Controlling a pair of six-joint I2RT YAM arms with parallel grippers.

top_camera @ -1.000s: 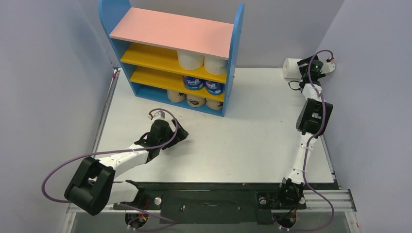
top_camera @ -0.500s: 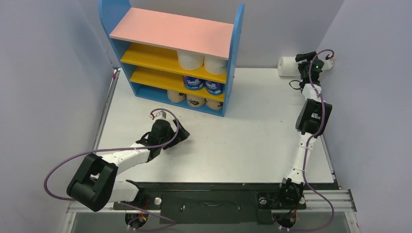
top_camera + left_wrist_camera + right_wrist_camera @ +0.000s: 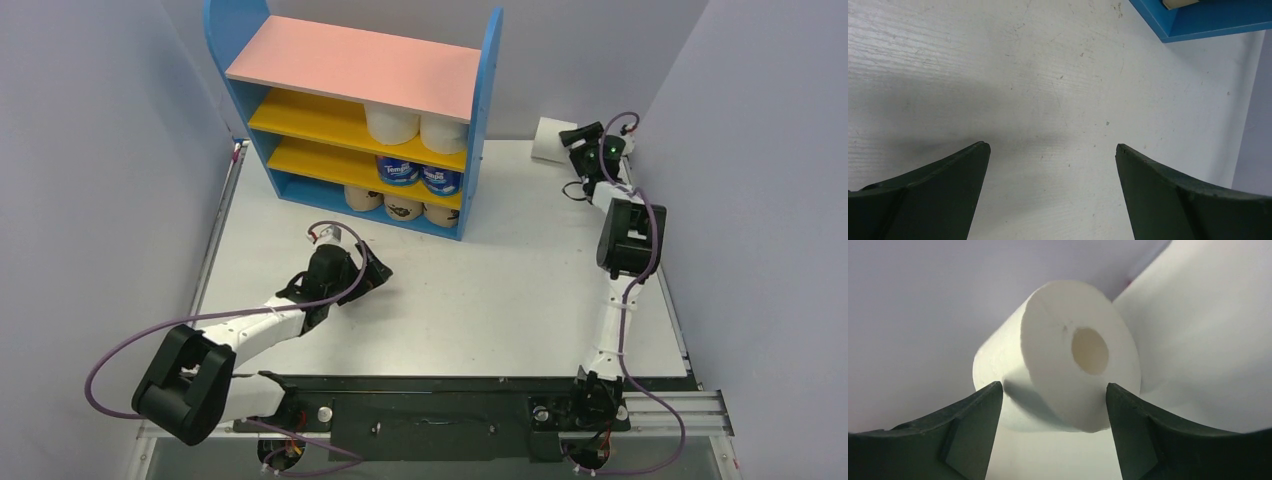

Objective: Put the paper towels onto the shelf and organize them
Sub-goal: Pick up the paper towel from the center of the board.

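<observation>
Robot lab: plain-walled test table [image 3: 520, 290]

The right gripper [image 3: 568, 137] now sits further left along the far edge of the white table [image 3: 520, 290] than a second ago, away from the pale right-hand wall [image 3: 760, 200] and closer to the blue-sided shelf unit [image 3: 489, 100]. The plain white paper towel roll [image 3: 546, 140] between its fingers travels with it and is now out of the far right corner. The right arm's black elbow block [image 3: 628, 238] leans leftward too, and the purple cable [image 3: 622, 118] above the wrist loops lower
</observation>
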